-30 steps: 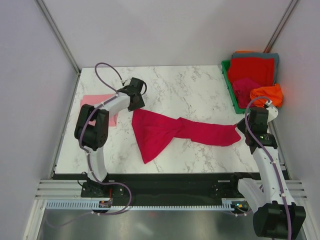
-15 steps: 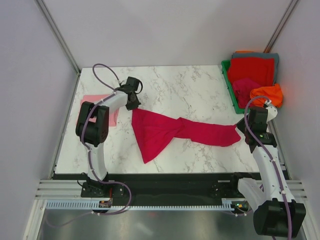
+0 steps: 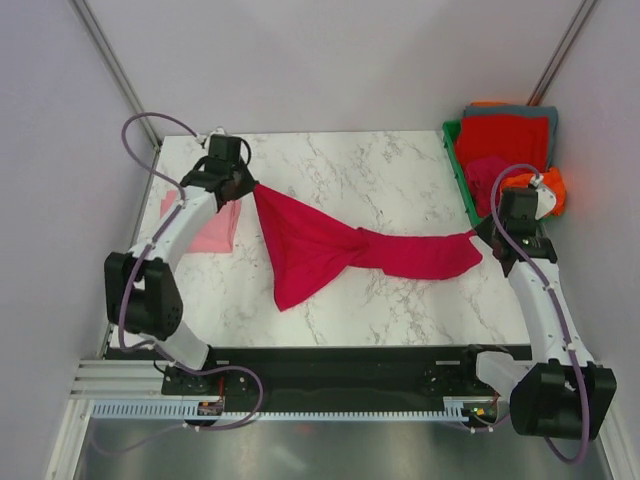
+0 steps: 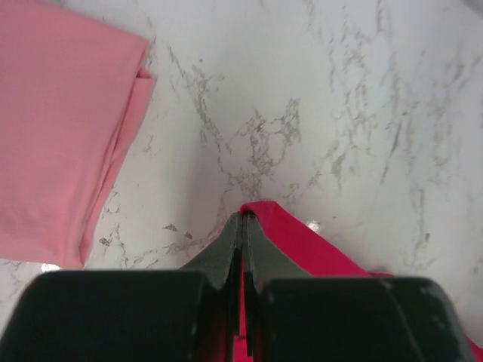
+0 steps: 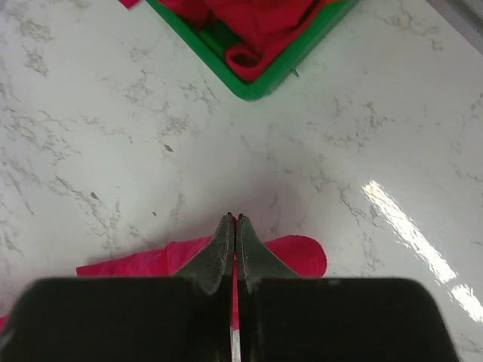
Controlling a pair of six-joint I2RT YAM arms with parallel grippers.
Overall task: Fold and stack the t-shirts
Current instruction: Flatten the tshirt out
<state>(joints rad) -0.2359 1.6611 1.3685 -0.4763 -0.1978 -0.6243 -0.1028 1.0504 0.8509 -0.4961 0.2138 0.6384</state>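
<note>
A deep crimson t-shirt (image 3: 330,250) lies stretched across the marble table (image 3: 350,170), bunched and twisted toward its right end. My left gripper (image 3: 248,187) is shut on its upper left corner (image 4: 279,226), just right of a folded light pink t-shirt (image 3: 205,225); the pink cloth (image 4: 60,128) fills the left of the left wrist view. My right gripper (image 3: 482,240) is shut on the crimson shirt's right end (image 5: 294,255). More t-shirts, red (image 3: 503,140), magenta (image 3: 492,177), orange (image 3: 550,185) and grey (image 3: 520,111), sit piled at the back right.
A green plastic bin (image 3: 459,170) holds the piled shirts at the table's back right corner; its corner (image 5: 260,87) shows just beyond my right gripper. Grey walls close the table on the left, back and right.
My left gripper shut on the crimson shirt's corner and carried it up and to the left, beside the pink shirt. The right gripper shifted slightly back, drawing the shirt out longer.
</note>
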